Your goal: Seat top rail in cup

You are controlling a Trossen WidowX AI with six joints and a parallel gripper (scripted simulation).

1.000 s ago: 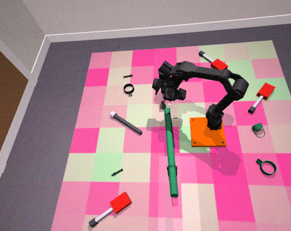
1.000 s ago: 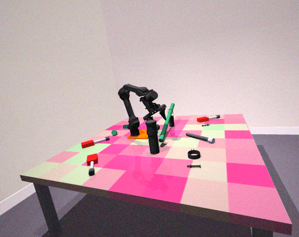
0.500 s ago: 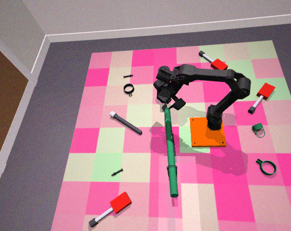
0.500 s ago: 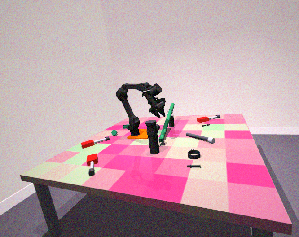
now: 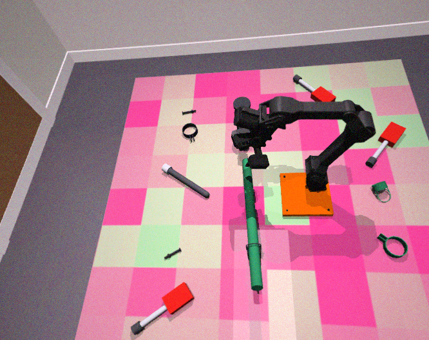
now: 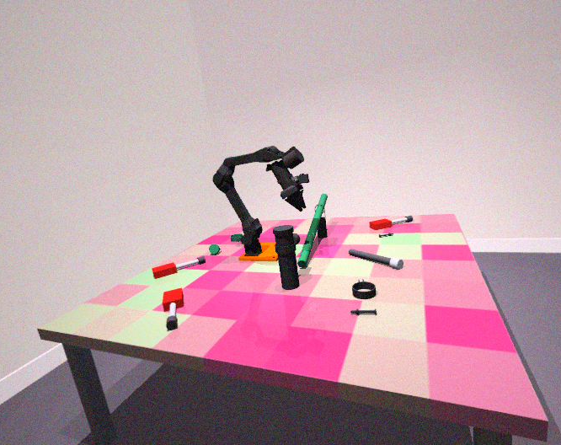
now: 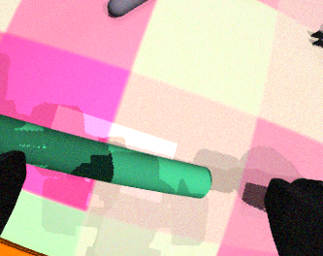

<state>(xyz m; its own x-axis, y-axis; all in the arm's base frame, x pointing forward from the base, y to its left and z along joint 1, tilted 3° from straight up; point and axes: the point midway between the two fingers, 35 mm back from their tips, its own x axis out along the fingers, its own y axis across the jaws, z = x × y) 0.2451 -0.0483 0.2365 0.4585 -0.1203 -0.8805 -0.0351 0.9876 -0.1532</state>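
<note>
Fingers (image 6: pixel 301 209) spread, empty, above green rail (image 5: pixel 251 216) (image 6: pixel 313 229) (image 7: pixel 155 170); big post (image 6: pixel 287 263) upright near rail's low end.

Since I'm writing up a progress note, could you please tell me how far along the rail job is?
Already done: the green rail runs through the loop on the smaller post.

In hand: nothing; the pincer is open above the rail.

Left: lift the rail's low cut end, which lies short of the big post, seat it in the cup, then let go.
</note>
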